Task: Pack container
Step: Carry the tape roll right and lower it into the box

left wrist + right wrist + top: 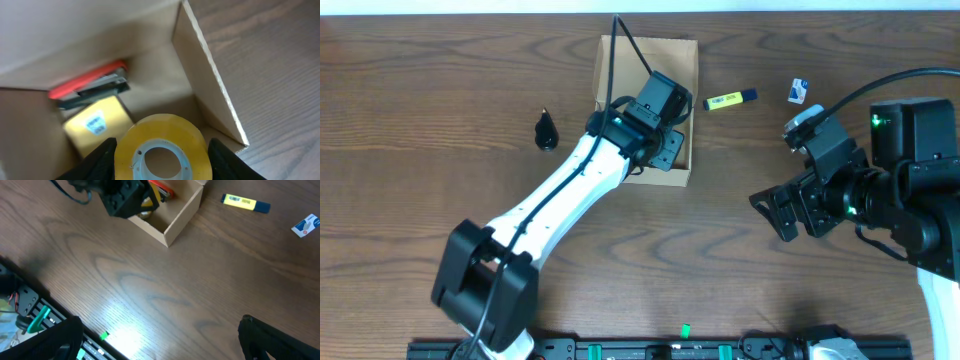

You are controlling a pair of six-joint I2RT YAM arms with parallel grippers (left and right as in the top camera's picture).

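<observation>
A small tan cardboard box [685, 160] sits open on a dark wood-grain table [420, 80], toward the far middle of the overhead view, its pale flap folded back on the far side. Seen from the left wrist camera, the box holds a red and black stapler [90, 82] lying against its far wall, and just in front of that a yellow pad [97, 125] with a small blue and white label on top. Directly above the box's open top, over the near end of its interior, the left gripper [162, 162] points down into it with its two dark fingers [100, 160] clasped on either side of a roll of yellow tape [160, 132], whose pale blue core faces the camera. The white left arm reaches to the box from the near left. Just to the right of the box, lying flat on the wood, is a yellow highlighter [731, 99] with a dark cap, and farther right of it is a small white and blue item [797, 91], too small to identify. To the left of the box, well apart from it, sits a small black object [546, 131]. Far to the right of the box and nearer the front edge, the right gripper [782, 212] hangs over bare wood, its fingers spread wide with nothing between them.
</observation>
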